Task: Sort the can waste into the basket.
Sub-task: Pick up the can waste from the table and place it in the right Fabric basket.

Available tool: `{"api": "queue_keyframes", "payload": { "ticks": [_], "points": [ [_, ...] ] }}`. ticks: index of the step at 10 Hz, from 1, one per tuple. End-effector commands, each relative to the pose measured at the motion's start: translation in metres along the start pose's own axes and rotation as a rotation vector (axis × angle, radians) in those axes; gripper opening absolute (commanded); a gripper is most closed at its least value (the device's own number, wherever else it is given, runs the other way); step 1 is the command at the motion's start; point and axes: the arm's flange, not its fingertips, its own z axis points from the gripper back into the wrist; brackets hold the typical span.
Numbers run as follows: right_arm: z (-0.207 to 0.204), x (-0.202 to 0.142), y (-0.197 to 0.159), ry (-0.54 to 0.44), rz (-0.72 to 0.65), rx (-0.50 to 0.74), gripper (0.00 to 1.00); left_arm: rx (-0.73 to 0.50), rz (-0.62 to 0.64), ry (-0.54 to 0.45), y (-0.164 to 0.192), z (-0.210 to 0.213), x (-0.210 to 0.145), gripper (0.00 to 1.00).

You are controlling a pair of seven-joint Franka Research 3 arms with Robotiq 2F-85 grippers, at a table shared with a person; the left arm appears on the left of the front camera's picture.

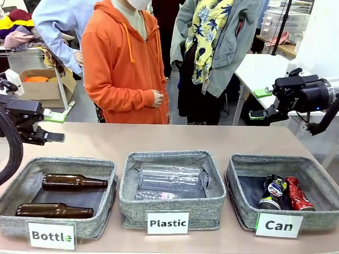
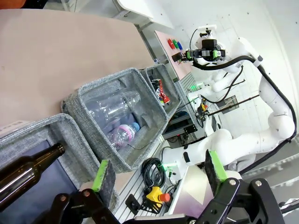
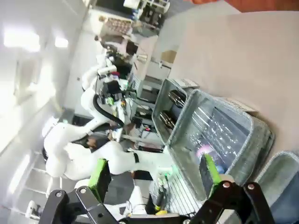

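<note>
Both claws hang empty with fingers apart: left claw (image 1: pixel 54 127) up over the desk's (image 1: pixel 175 138) left edge, right claw (image 1: pixel 260 103) high at the right. Black can (image 1: pixel 274 192) and crushed red can (image 1: pixel 298 193) both lie touching in the basket (image 1: pixel 243 202) labelled "Can", grey woven fabric, dark lining, soft rectangular walls. Sorting looks done; likely nothing left but parking the arms. Brown glass bottles (image 1: pixel 74 182) sit in the "Bottle" bin (image 1: pixel 24 188), clear ribbed plastic bottles (image 1: pixel 172 177) in the middle bin (image 1: pixel 175 209).
</note>
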Motion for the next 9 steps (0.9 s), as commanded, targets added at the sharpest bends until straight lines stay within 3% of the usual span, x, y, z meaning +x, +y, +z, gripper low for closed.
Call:
{"api": "queue_keyframes", "payload": {
  "ticks": [1, 9],
  "points": [
    [-0.011, 0.002, 0.001, -0.021, -0.03, -0.031, 1.0, -0.01, 0.004, -0.013, -0.002, 0.0, 0.0, 1.0],
    [0.0, 0.0, 0.0, 0.0, 0.0, 0.0, 1.0, -0.01, 0.004, -0.013, -0.002, 0.0, 0.0, 1.0]
  ]
}}
